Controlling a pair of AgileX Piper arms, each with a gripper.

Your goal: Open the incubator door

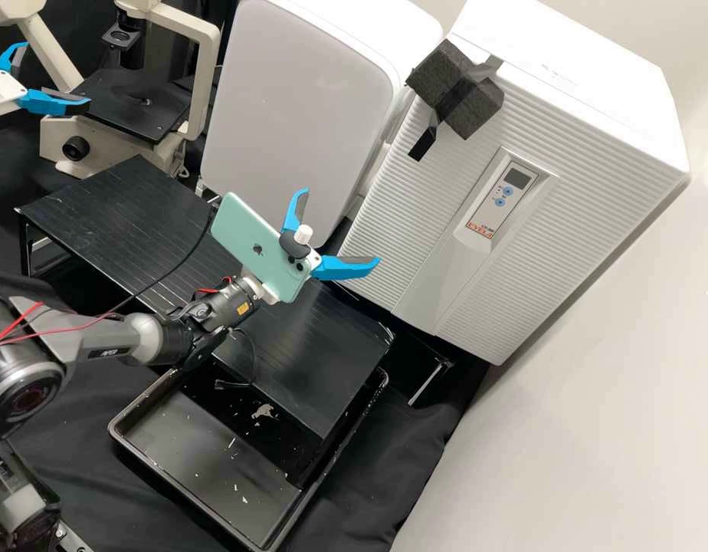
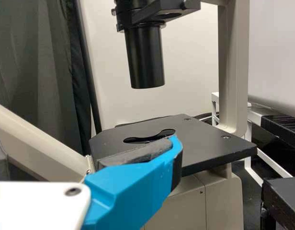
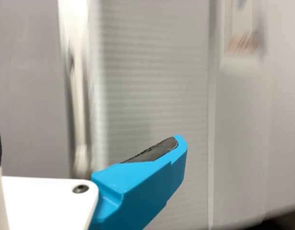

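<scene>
1. Task item: the white box-shaped incubator (image 1: 591, 92) stands at the far right of the bench in the high view; its white ribbed door (image 1: 400, 199) lies flush against the body, closed; a small grey control panel (image 1: 501, 195) is set into the front.
2. Fixture: a dark foam block (image 1: 446, 73), bound with black tape, is attached near the door's upper corner.
3. Right gripper (image 1: 341, 225): positioned before the incubator, above the black ribbed platform (image 1: 139, 215); its two blue fingers stand wide apart, nothing between them; a mint-green phone (image 1: 239, 230) is mounted on that arm's wrist.
4. Left gripper (image 1: 57, 73): positioned at the cream-coloured microscope (image 1: 208, 54), near its flat black stage (image 1: 132, 100); its blue fingers are likewise spread, holding nothing.
5. Surroundings: a large pale rounded panel (image 1: 304, 100) stands between microscope and incubator; a black rectangular tray (image 1: 208, 460), marked with pale specks, lies partly under the platform.
</scene>
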